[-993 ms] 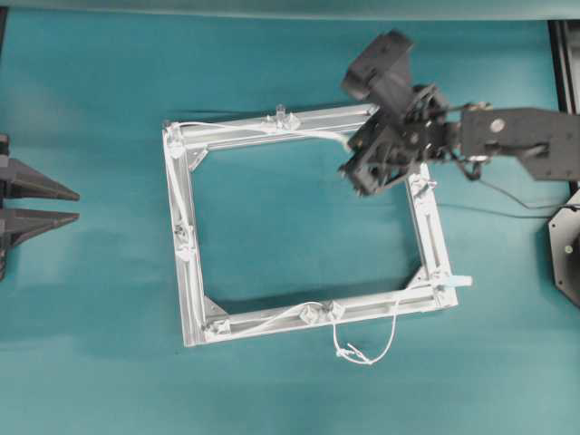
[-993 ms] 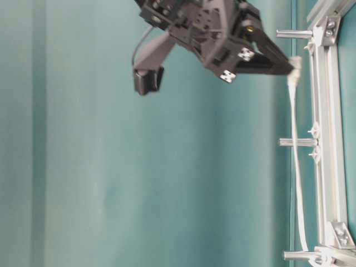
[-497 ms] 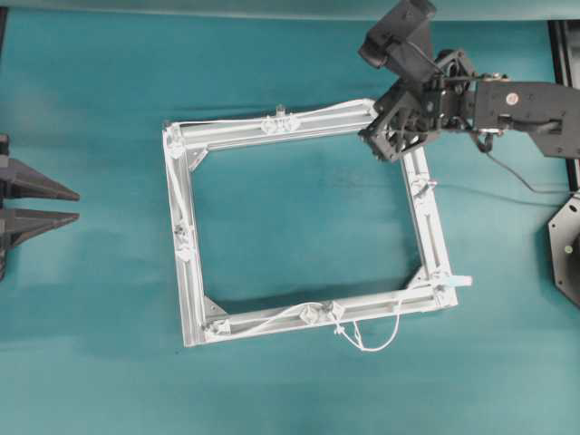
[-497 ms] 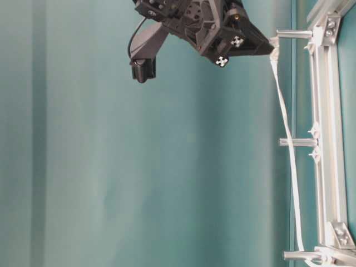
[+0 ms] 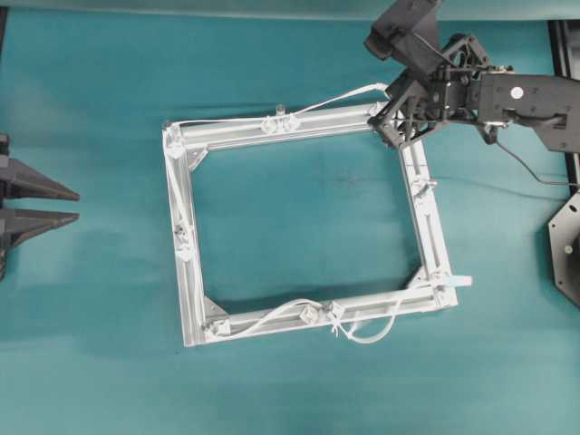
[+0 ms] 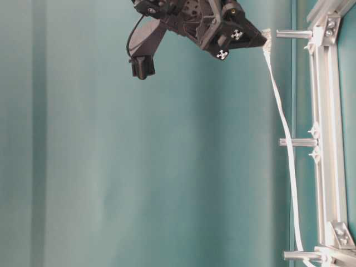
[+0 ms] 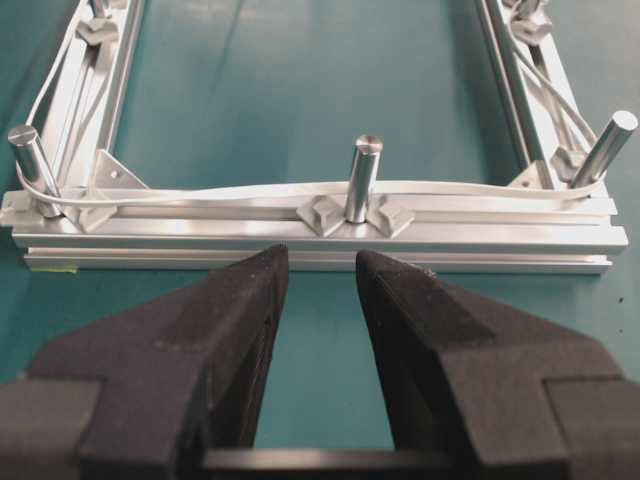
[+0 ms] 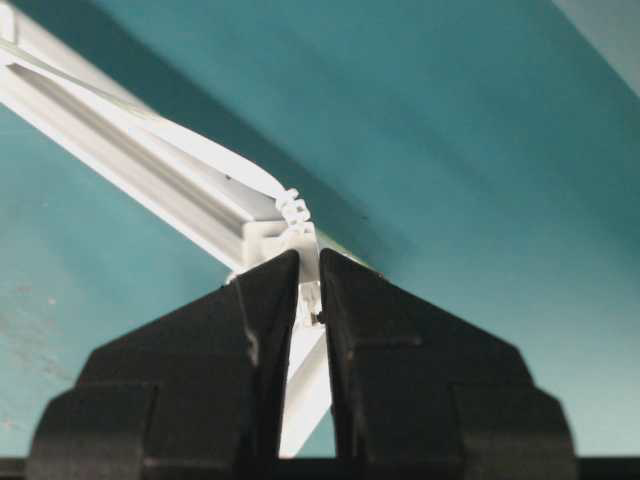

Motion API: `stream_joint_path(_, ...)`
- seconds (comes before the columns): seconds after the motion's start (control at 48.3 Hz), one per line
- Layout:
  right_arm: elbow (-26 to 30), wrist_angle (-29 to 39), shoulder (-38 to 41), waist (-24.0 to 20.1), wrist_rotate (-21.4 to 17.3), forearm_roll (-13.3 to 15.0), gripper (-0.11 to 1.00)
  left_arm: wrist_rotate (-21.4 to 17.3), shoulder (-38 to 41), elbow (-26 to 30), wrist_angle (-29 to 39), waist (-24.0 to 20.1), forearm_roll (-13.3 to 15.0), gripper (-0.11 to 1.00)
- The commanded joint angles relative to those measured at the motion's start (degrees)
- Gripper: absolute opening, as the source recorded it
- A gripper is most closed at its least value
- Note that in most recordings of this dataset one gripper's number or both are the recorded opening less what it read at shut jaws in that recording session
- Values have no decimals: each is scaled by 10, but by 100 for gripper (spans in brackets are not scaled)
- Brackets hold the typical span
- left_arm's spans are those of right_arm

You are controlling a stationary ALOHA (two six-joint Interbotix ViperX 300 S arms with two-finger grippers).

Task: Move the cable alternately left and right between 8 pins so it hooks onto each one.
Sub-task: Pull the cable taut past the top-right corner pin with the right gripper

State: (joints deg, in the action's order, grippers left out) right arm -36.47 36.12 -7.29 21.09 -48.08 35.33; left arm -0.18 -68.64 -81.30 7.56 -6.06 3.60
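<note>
The square aluminium frame [image 5: 186, 272] lies mid-table, with pins such as the back-middle one [image 5: 280, 111]. The white cable [image 5: 335, 98] runs around the frame's left and front sides and along the back bar, then rises off it to my right gripper [image 5: 387, 93] above the back right corner. That gripper [image 8: 309, 262] is shut on the cable's plug end [image 8: 297, 215], held beside a corner pin [image 6: 292, 34]. A slack loop [image 5: 367, 333] hangs off the front bar. My left gripper [image 5: 77, 206] stays at the table's left edge, open [image 7: 320, 262] and empty, facing a pin [image 7: 363, 178] with cable [image 7: 220, 190] behind it.
A pale blue tag [image 5: 458, 282] sticks out at the frame's front right corner. The right arm's dark base [image 5: 566, 245] and a thin dark wire [image 5: 526, 177] sit at the right edge. Teal cloth covers the table.
The right gripper carried the cable end from inside the frame's back right corner up and outward past the back bar. The cable lifted off that bar and the front slack loop drew in.
</note>
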Motion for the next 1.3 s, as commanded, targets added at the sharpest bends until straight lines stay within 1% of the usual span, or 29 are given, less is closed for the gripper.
stream_joint_path(0.0,4,5,-16,8,0,10,10,3,4,6,-5,1,-1,38)
stream_joint_path(0.435,1,12,-16,26,-1,47,10,3,4,6,-5,1,-1,38)
stream_joint_path(0.704,-26,-11,-17,42,-7,45,10,3,4,6,-5,1,-1,38)
stream_joint_path(0.869,-35,-18,-17,50,-7,45,10,3,4,6,-5,1,-1,38)
stream_joint_path(1.18,-47,-58,-13,76,-8,44,10,3,4,6,-5,1,-1,38)
stream_joint_path(1.283,-55,-65,-9,76,-17,43,10,3,4,6,-5,1,-1,38)
